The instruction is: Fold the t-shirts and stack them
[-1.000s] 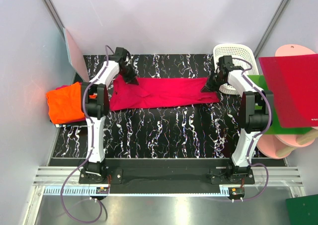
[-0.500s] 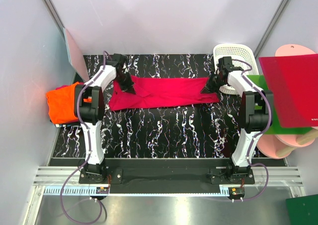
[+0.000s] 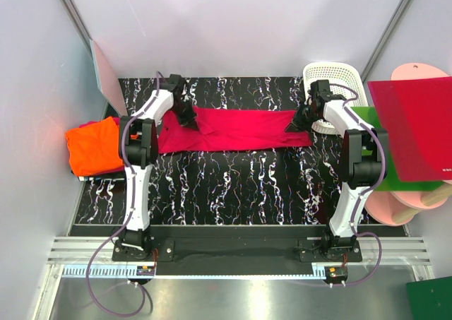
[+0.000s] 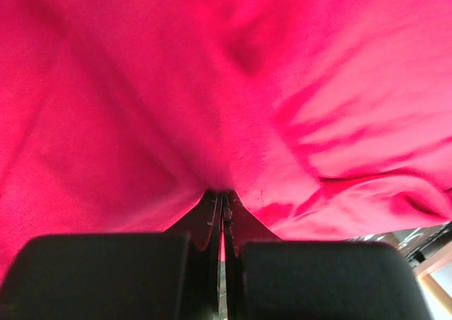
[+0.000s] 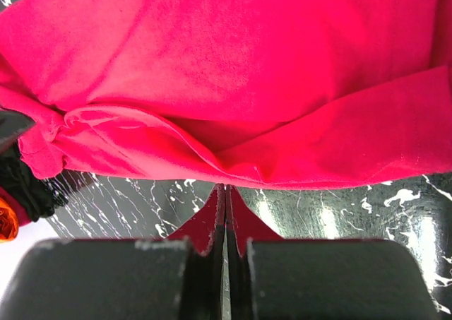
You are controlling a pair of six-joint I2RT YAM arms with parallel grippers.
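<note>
Crimson cloth filled both wrist views: the crimson t-shirt (image 3: 240,132) lay drawn out in a long flat band across the far part of the black marbled worktop (image 3: 247,193), running from one arm to the other. The left fingers (image 4: 210,217) were pressed together with a tuck of the shirt caught at their tips, and creases fanned away from that pinch. From above, this hold sat about midway across the cloth's width, a little in from its left end. The right fingers (image 5: 210,224) were likewise pressed together, hovering empty over the shirt near its right end, just beside the white basket (image 3: 332,76). In the right wrist view the cloth spread away from the tips and bare worktop showed on either side of them. Holding the shirt with the left fingers alone probably served to straighten it for a fold. The shirt was already narrowed to a strip, which suggested the folding was part done and the stacking not yet. The orange t-shirt (image 3: 92,147) sat folded at the worktop's left edge, well apart from both pairs of fingers, which looked like the place for the stack
</note>
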